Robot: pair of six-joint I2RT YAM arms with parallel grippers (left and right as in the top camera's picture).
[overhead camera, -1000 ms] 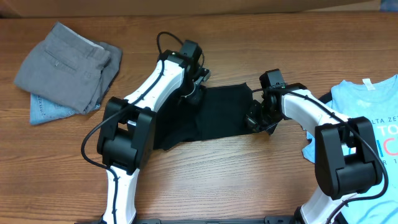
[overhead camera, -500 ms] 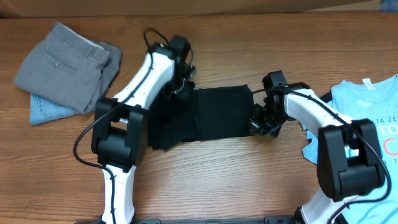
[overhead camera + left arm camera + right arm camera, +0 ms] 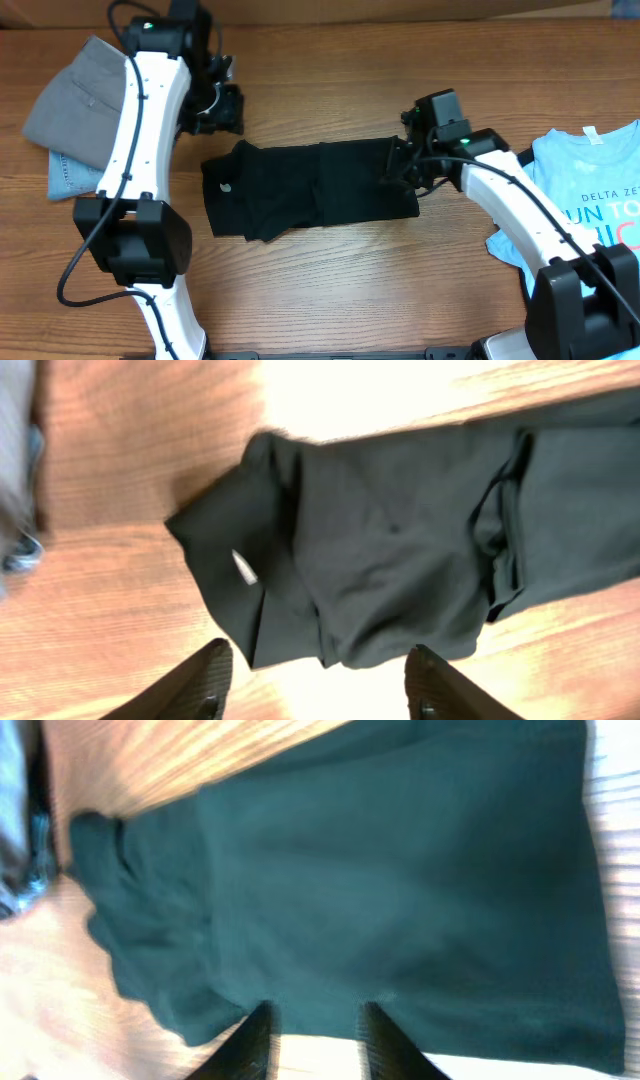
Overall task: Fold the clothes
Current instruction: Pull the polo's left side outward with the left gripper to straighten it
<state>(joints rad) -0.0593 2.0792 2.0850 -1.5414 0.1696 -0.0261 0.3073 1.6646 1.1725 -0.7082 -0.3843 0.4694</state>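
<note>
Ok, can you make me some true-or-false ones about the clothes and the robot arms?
1. The black shirt lies on the table. True.
2. The left gripper holds the black shirt. False: it is open, with nothing in it.
3. Grey trousers lie at the left. True.
4. The blue shirt lies under the black shirt. False: it lies apart, at the right.
</note>
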